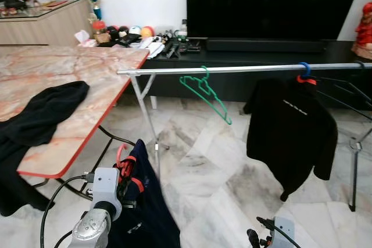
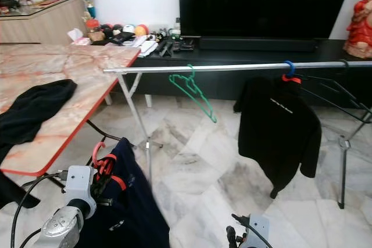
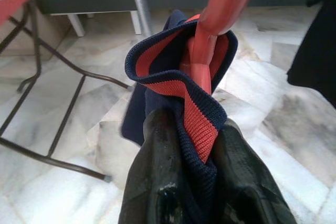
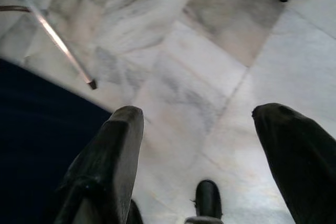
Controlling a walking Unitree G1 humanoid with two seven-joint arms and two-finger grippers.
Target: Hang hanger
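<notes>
Left eye view: the left tool point(image 1: 127, 173) sits low beside the desk point(image 1: 87, 79), pinching a red hanger point(image 1: 120, 158) that carries a navy garment point(image 1: 145, 213). The steel rail point(image 1: 232, 69) above bears a green hanger point(image 1: 204, 92) and a black shirt point(image 1: 290, 135).

Left wrist view: both fingers point(image 3: 157, 182) are pressed onto the garment's red-striped collar point(image 3: 178, 93) around the hanger neck.

Right wrist view: the right tool point(image 4: 197, 150) is spread, pointing at the marble floor point(image 4: 199, 66).
</notes>
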